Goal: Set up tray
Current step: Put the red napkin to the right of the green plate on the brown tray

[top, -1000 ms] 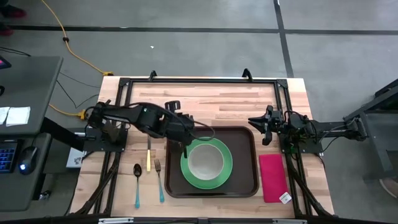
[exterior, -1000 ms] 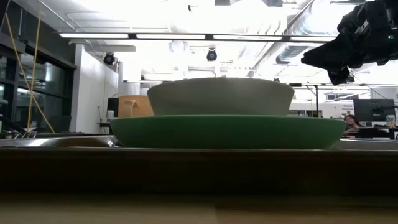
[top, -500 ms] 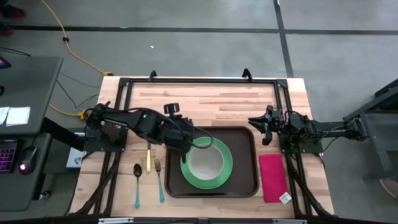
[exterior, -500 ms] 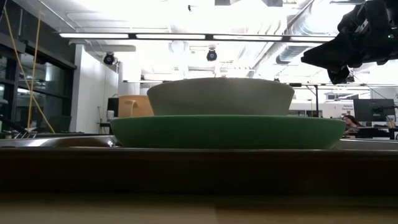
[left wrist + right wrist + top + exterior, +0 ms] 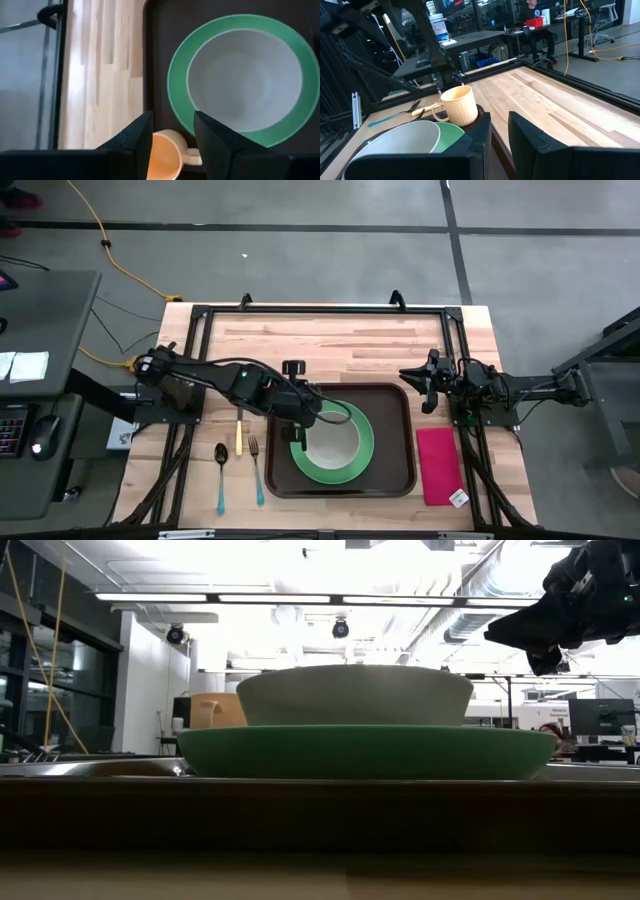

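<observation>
Hidden from above: the mug (image 5: 459, 105), covered by the left gripper (image 5: 300, 408) at the upper left corner of the tray (image 5: 395, 470). Seen in the wrist views, cut off by the frame's bottom edge in the left one. Partly seen too in the table-level view, behind the plate (image 5: 365, 752) and bowl (image 5: 355, 695), with the tray rim no more than a dark band across the lower frame.

Left gripper spread, fingers (image 5: 135, 142) apart above the mug, the mug's sides bare in the right wrist view. Right gripper (image 5: 420, 385) parked just right of the tray's upper right corner; spread or pressed together, cannot tell.

Tray at centre frame in the top-down view, on the wooden table (image 5: 350, 340).

White tag (image 5: 458, 498) on the lower right corner of the napkin (image 5: 437, 465): too small to read. No other writing legible.

Counted: one tray, one green plate on it, one pale bowl on the plate, one peach mug on the tray beside the plate. Left of the tray, three pieces of cutlery: spoon (image 5: 221, 475), fork (image 5: 256, 470), yellow-handled knife (image 5: 239, 438). One red-pink napkin, right of the tray.
</observation>
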{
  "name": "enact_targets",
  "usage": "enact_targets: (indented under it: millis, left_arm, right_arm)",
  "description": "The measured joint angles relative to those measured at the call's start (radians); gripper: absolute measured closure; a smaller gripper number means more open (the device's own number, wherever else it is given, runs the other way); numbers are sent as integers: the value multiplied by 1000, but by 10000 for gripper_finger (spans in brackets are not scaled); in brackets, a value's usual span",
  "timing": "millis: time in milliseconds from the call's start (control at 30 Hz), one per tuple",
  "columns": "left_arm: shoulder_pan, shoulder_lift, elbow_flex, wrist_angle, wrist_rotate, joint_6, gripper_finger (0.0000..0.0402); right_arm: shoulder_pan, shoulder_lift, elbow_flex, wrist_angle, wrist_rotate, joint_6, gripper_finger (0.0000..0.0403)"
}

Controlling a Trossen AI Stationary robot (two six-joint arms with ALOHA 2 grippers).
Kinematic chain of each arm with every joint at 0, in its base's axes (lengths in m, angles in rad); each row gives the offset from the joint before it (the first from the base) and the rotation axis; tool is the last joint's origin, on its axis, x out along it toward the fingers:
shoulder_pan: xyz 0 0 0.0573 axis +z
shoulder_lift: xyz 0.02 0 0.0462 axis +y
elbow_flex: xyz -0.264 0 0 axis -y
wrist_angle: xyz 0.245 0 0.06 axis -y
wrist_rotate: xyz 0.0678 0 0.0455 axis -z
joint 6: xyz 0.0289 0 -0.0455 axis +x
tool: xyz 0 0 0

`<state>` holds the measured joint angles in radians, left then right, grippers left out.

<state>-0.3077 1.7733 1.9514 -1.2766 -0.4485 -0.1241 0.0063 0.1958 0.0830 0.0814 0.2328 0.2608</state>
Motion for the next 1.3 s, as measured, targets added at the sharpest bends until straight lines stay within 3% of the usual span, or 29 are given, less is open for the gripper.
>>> enact_targets:
  millis: [400,767,1100,1300]
  left_arm:
    - [0,-278,-413,342,33,-3,229]
    - [0,-404,-604,437,27,-13,229]
    - [1,-567,-872,727,70,-16,229]
    - [1,-623,-980,757,76,-45,229]
  right_arm:
    - [0,-11,0,23,5,0,359]
    - [0,-13,0,59,52,0,357]
    - [0,-14,0,59,46,11,359]
    - [0,-10,0,55,46,11,361]
